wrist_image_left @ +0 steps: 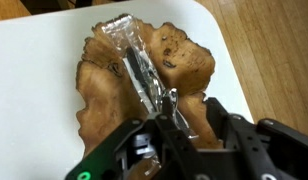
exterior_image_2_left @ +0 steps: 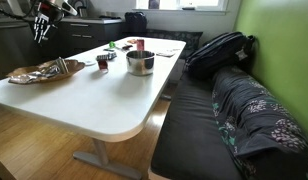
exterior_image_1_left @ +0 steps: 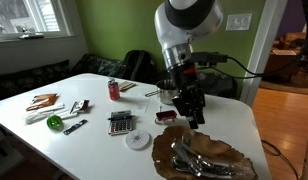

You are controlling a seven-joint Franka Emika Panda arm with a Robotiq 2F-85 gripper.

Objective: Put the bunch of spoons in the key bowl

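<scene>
The bunch of spoons (wrist_image_left: 144,72), wrapped in clear plastic, lies in the brown wooden key bowl (wrist_image_left: 189,65) near the table's corner. Both show in both exterior views: spoons (exterior_image_1_left: 199,158) in the bowl (exterior_image_1_left: 234,155), and spoons (exterior_image_2_left: 60,66) in the bowl (exterior_image_2_left: 34,74). My gripper (wrist_image_left: 189,122) hangs above the bowl with its fingers apart and nothing between them. It is clear of the spoons, a little above the bowl in both exterior views (exterior_image_1_left: 195,116) (exterior_image_2_left: 39,30).
On the white table (exterior_image_1_left: 94,150) are a calculator (exterior_image_1_left: 120,122), a white round disc (exterior_image_1_left: 139,140), a red can (exterior_image_1_left: 114,90), a green object (exterior_image_1_left: 55,122) and a metal pot (exterior_image_2_left: 140,62). A backpack (exterior_image_2_left: 219,50) lies on the bench.
</scene>
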